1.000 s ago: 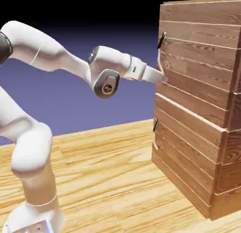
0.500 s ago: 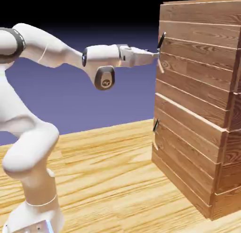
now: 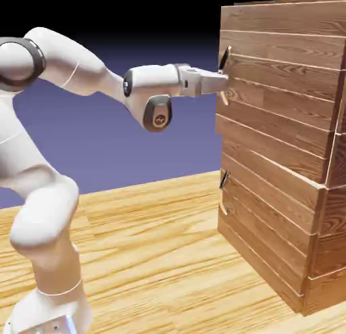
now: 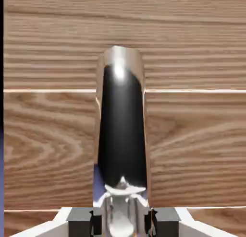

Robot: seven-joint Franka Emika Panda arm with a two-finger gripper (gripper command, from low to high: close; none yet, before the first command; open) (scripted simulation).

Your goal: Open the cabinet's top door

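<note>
Hand view: claw (image 4: 123,224) pinches the top door's dark handle (image 4: 123,130) between 2 fingertips (image 4: 166,221).

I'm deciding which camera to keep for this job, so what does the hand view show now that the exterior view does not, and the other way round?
Only the hand view shows the upper handle face-on, with grey fingertips on both sides of it at the bottom edge.

Only the exterior view shows the arm, the wooden tabletop and the lower door's handle.

Both show the top door's planks and its handle, with the hand at it.
</note>
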